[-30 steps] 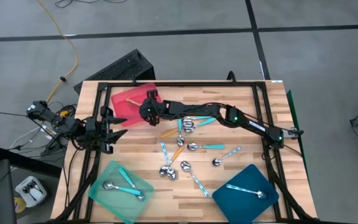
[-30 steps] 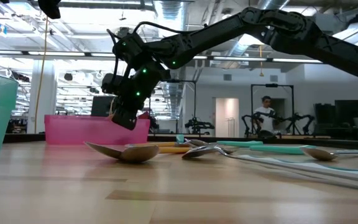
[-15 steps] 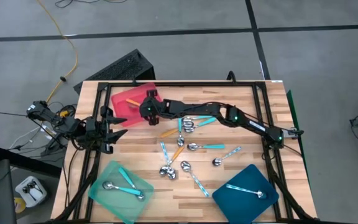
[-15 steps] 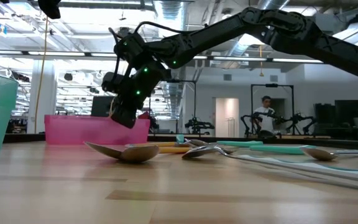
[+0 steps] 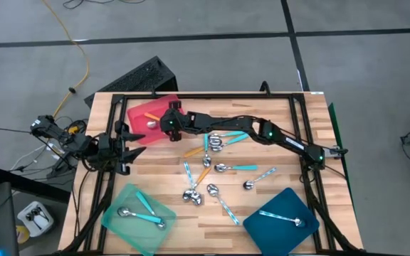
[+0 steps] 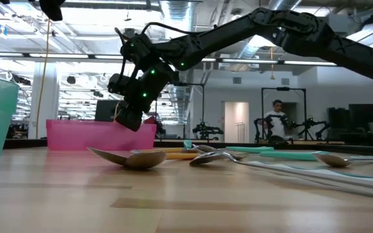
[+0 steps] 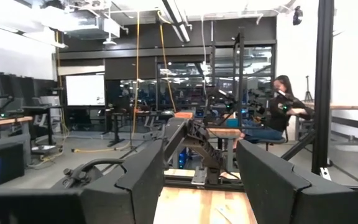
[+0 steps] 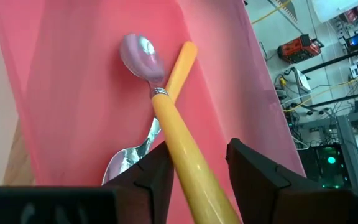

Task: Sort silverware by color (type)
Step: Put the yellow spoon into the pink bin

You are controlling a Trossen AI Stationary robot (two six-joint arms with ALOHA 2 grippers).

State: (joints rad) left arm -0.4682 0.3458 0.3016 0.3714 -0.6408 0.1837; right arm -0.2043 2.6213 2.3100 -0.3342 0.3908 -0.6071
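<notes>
My right gripper [image 5: 164, 125] reaches over the red tray [image 5: 142, 112] at the table's far left and is part open around an orange-handled spoon [image 8: 166, 112]. The spoon's shiny bowl [image 8: 140, 55] is over the tray floor. A second orange-handled spoon [image 8: 180, 62] lies flat in the tray, crossed under the first one. My left gripper [image 5: 132, 146] waits open at the table's left edge, near the tray's near corner. The orange spoon lies loose between my right gripper's two fingers, with the handle running along the fingers. The fingers slant down from the table's right side. The bowl end points away from the gripper over the red tray; whether it touches the tray I cannot tell.
Several loose spoons [image 5: 206, 171] with orange, turquoise and pale blue handles lie mid-table. A mint-green tray [image 5: 119, 203] at the near left holds two turquoise spoons. A dark-blue tray [image 5: 265, 226] at the near right holds one pale blue spoon. A black frame borders the table.
My right gripper has stayed in place over the red tray and opened, letting go of the orange spoon.
</notes>
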